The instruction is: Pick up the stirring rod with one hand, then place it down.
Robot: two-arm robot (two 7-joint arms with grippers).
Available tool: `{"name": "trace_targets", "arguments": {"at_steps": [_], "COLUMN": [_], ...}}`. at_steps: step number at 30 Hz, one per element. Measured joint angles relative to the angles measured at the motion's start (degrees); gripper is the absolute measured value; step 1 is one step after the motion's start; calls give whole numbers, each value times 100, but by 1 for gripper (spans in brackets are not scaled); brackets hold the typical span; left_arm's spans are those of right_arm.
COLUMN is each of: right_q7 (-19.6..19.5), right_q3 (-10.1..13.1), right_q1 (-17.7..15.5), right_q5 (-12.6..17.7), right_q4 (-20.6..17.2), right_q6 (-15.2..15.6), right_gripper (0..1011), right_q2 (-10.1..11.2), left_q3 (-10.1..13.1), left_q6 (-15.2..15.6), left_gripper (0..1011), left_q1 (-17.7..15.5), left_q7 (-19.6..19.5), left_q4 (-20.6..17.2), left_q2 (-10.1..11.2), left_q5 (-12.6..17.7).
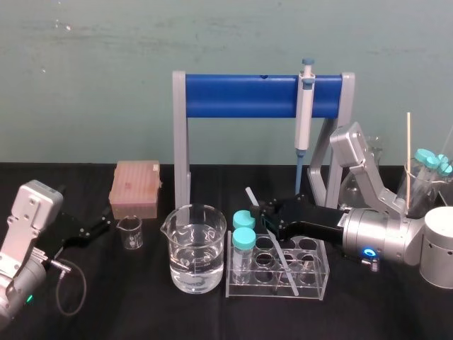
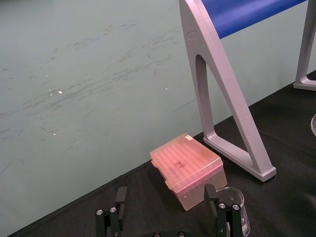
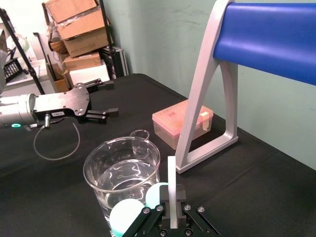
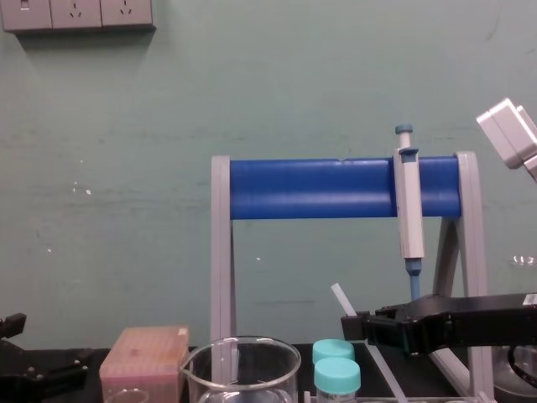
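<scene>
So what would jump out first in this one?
The right tool grips the stirring rod, tilted at the clear tube rack in the centre. Behind it rises the blue-barred stand with a pipette hanging from it. The left tool sits idle, open, at far left.

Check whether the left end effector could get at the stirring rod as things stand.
Probably not directly. The stirring rod is clamped in the right end effector above the tube rack, and the large beaker stands between it and the left end effector, open by the small beaker.
</scene>
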Motion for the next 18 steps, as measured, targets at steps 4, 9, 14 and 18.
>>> {"name": "trace_targets", "arguments": {"at_steps": [4,9,14,18], "right_q7": [-12,-29,-92,-164], "right_q3": [59,233,450,678], "right_q1": [-79,-278,-546,-786], "right_q5": [11,22,-30,26], "right_q4": [-23,-79,-151,-235], "right_q6": [-211,-801,-1510,-1945], "right_gripper": [67,68,67,67], "right_q2": [-13,-49,-85,-128], "left_q3": [0,0,0,0], "left_q6": [0,0,0,0], "left_gripper": [1000,1000,1000,1000], "left_q1": [0,0,0,0], "left_q7": [0,0,0,0], "left_q4": [0,0,0,0], "left_q2": [0,0,0,0], "left_q5": [0,0,0,0]}}
